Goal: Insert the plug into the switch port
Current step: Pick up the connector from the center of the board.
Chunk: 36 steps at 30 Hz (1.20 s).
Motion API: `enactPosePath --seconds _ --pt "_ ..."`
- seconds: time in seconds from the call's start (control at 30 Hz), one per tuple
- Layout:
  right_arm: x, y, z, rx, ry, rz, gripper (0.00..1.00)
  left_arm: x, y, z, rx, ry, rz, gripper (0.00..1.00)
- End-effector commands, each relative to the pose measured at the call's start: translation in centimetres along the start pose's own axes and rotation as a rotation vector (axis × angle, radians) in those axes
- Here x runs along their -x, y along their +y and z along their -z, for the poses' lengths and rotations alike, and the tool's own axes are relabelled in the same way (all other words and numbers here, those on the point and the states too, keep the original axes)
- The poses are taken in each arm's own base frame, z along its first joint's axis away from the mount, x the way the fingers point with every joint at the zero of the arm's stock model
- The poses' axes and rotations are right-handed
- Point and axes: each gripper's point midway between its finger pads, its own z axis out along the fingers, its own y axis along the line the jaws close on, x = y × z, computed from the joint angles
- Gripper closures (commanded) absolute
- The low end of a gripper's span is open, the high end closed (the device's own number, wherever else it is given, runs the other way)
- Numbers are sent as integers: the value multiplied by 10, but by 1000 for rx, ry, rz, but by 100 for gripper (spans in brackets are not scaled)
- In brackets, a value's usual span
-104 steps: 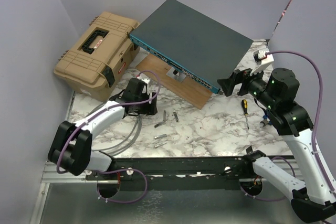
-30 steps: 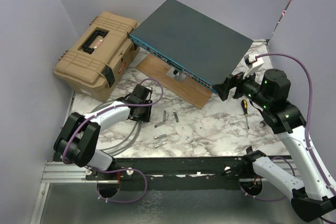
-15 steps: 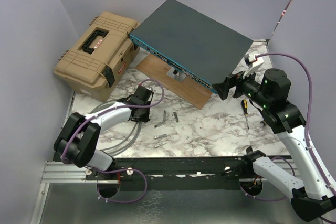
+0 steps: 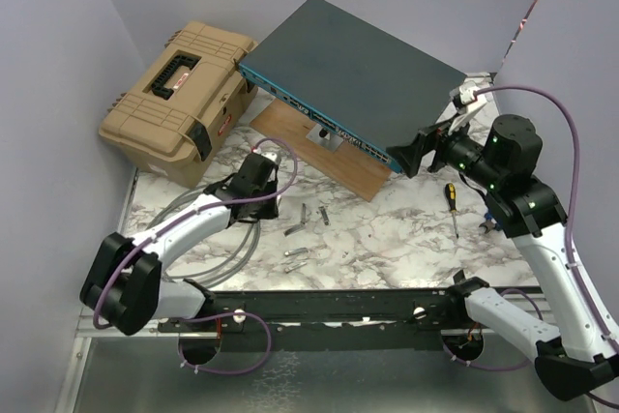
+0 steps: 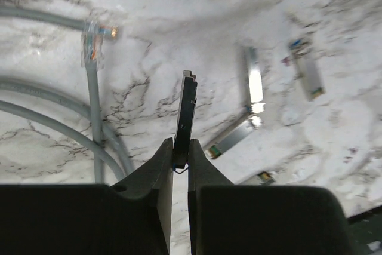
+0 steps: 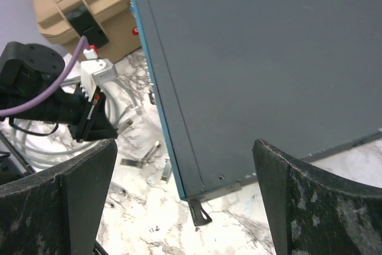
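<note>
Pickup step: left claw (image 5: pixel 180 153) pinches the thin plug (image 5: pixel 187 108) near the switch (image 4: pixel 358 70); right claw (image 6: pixel 184 147) gapes wide at its corner. Next, line it up with a port (image 4: pixel 324 126).

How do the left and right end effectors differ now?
The left end effector is shut on a thin dark plug; the right end effector is wide open, empty. The left is above the marble table; the right faces the switch's corner. Both are dark.
</note>
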Motion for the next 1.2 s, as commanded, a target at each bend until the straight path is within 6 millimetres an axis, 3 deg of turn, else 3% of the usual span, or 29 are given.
enactPosePath --seconds 0.0,0.2,0.63,0.9,1.17 --pt "19 27 -3 145 -34 -33 0 44 -41 39 -177 -128 18 94" --pt "27 46 -14 269 -42 -91 0 82 -75 85 -332 -240 17 97" --pt "35 96 -46 511 -48 -222 0 140 -139 186 -660 -422 -49 98" --pt "37 108 -63 585 -69 -325 1 158 -165 226 -839 -518 -31 98" --pt "39 116 -69 651 -61 -412 9 172 -183 263 -1017 -620 -4 98"
